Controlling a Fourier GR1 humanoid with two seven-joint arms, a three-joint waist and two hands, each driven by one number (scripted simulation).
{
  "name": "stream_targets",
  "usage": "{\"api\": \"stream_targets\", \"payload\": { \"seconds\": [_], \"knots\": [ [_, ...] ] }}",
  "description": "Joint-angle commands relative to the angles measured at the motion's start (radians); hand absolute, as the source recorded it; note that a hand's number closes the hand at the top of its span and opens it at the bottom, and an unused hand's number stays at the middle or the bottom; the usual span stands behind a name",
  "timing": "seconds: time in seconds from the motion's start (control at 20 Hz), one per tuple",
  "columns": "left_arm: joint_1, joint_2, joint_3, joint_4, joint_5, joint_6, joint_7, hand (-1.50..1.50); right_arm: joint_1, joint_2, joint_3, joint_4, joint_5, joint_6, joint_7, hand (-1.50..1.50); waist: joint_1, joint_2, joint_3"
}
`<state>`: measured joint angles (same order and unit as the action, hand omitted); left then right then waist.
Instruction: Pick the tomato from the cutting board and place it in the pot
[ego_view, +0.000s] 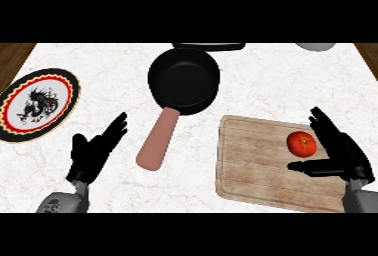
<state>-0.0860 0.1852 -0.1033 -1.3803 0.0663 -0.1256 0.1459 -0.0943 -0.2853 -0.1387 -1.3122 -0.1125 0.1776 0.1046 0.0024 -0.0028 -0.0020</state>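
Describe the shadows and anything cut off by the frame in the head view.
Head view: lighting is even, with no glare; the tomato casts barely any shadow on the cutting board; a grey object at top right is cropped by the frame; the black pot interior reads uniformly dark.

Tomato (301, 143) sits on the cutting board (255, 165), right robot hand (341, 152) open beside it.

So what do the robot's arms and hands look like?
Both hands are black all over, with long thin fingers and a thumb, a bit like shiny gloves. The left hand sits on a round grey forearm with darker joint parts at the wrist. The right hand joins a grey forearm too. No cables show on them, but the left forearm has dark printed markings.
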Motion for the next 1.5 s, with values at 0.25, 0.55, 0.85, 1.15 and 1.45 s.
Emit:
{"api": "stream_targets", "payload": {
  "seconds": [0.25, 0.55, 0.85, 1.15, 1.45],
  "knots": [
    [0.020, -0.016, 0.000, 0.013, -0.033, -0.012, -0.013, 0.00, -0.021, 0.036, 0.036, 0.208, 0.115, 0.010, -0.253, 1.50, 0.001, 0.004, 0.002],
    [-0.016, -0.044, -0.002, -0.032, -0.023, 0.007, 0.052, 0.00, 0.006, 0.055, -0.014, 0.250, 0.053, 0.045, -0.356, 1.50, -0.001, 0.002, 0.003],
    [-0.035, -0.073, -0.029, 0.023, -0.074, 0.031, 0.016, 0.00, -0.300, -0.058, 0.001, 0.473, 0.084, 0.217, -0.441, 1.50, 0.027, 0.012, 0.004],
    [-0.028, -0.031, 0.021, 0.042, -0.043, -0.020, -0.012, 0.00, -0.453, -0.115, -0.029, 0.699, 0.168, 0.207, -0.701, 1.50, 0.020, 0.011, 0.004],
    [-0.007, -0.024, 0.029, 0.013, -0.043, -0.037, -0.001, 0.00, -0.494, -0.132, 0.006, 0.658, 0.254, 0.104, -0.712, 1.50, 0.009, 0.005, 0.002]
  ]
}}
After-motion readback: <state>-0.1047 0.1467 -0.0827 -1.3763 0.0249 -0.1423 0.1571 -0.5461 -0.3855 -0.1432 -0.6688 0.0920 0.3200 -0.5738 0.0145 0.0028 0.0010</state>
